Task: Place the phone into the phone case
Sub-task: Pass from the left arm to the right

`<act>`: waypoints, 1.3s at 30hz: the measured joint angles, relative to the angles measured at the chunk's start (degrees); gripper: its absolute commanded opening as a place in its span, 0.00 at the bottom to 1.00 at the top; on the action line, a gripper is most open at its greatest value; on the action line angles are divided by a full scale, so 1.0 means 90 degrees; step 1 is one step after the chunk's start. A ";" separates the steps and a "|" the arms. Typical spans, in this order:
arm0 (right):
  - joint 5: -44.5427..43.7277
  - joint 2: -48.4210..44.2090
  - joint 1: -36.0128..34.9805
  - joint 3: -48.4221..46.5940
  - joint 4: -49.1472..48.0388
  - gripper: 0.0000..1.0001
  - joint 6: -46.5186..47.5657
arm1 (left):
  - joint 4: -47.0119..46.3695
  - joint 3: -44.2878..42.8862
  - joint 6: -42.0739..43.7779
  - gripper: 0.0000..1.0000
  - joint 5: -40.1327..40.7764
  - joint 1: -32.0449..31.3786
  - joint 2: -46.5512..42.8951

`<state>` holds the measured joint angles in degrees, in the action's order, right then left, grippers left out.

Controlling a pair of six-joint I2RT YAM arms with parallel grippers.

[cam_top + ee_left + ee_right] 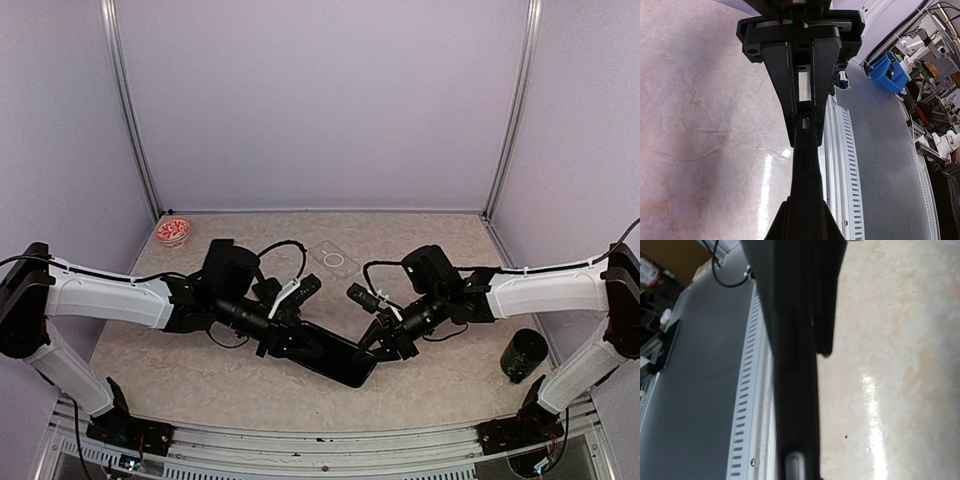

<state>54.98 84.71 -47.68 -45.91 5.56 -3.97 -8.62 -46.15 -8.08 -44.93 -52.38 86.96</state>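
From above, the two arms reach in from either side and meet low over the middle of the table [200,385], forearms nearly level and wrists angled down toward each other. Between them is the phone [342,364], a black slab lying at a slant. It is held up in the air, well clear of the tabletop. The left gripper [296,338] has one end and the right gripper [385,348] the other. I take this for a handover, with the left gripper about to let go and leave the phone to the right before it goes to the case. The phone case [335,261], clear with a ring on its back, lies flat farther back, apart from the phone and empty. A red bowl [173,231] sits in the far left corner and a dark cup [522,352] is off to the right, both well out of the way.

The left wrist camera looks down along its own fingers [782,85]. They are drawn in to a narrow gap and pinch the phone by its thin edge, with the body running away toward the bottom of the view.

The right wrist camera is so close that the phone is just a dark, blurred bar, edge-on down the frame. The jaws there are closed tight on it as well, gripping across its thickness. I judge the insertion not yet begun, since the phone has yet to be carried back to the case.
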 measured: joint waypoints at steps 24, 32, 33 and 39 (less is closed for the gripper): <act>-0.0374 0.0087 -0.0121 -0.0005 -0.0367 0.00 -0.0362 | -0.2815 0.1491 -0.1603 0.79 0.0940 0.0889 -0.1083; -0.0845 0.0002 -0.0046 0.0126 -0.1005 0.00 -0.0913 | -0.3721 0.2191 -0.2142 0.90 0.1673 0.1044 -0.1800; -0.0913 -0.0010 -0.0036 0.0151 -0.1112 0.00 -0.1013 | -0.3803 0.2263 -0.2205 0.91 0.1761 0.1064 -0.1875; -0.1438 -0.0338 0.0104 0.0340 -0.1651 0.00 -0.1557 | -0.4231 0.2630 -0.2487 0.99 0.2249 0.1069 -0.2205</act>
<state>42.04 81.67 -46.74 -42.85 -9.30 -17.98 -46.70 -22.48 -30.46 -24.69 -42.76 67.11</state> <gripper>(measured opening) 0.091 0.980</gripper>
